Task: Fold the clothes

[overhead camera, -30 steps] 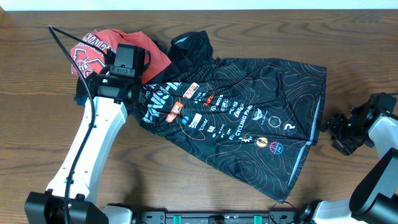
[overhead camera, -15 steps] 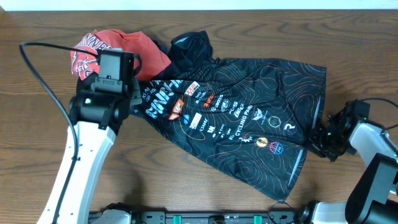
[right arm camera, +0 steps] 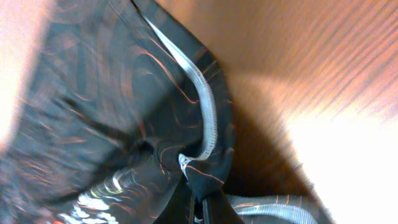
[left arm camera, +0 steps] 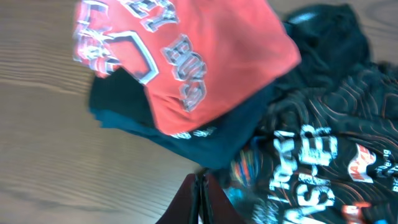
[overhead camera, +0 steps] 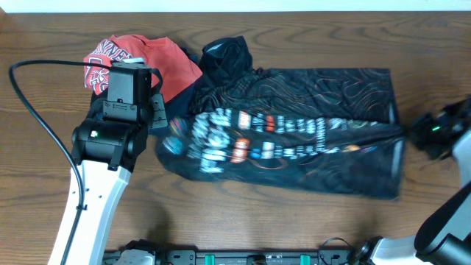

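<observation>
Three garments lie on one wooden table (overhead camera: 243,228), and two arms work over them. At the far left of the overhead frame a single black cable (overhead camera: 37,110) loops above the white left arm (overhead camera: 92,191). Its wrist housing covers the spot where the cloths meet.

The left wrist view shows what that housing hides. The left gripper (left arm camera: 200,198), at the bottom centre of that frame, has its fingers pressed together on nothing, high above the cloths. Above it, one red T-shirt (overhead camera: 173,62) with white lettering lies on top of one plain navy garment (left arm camera: 124,118). Overhead, little shows of the navy piece.

The one black jersey (overhead camera: 309,140) spans the middle of the overhead frame, from beside the left arm across to the right edge. It is drawn into a long band, with its collar bunched at the upper centre beside the red shirt. It carries thin wavy contour lines, white lettering at its left end and a row of small coloured logos, blurred here.

At the far right, the right arm (overhead camera: 460,184) shows only partly overhead. The right wrist view gives the close detail: the right gripper (right arm camera: 199,210) has its fingers closed on a gathered fold of the jersey, next to a pale grey seam strip, over bare wood.
</observation>
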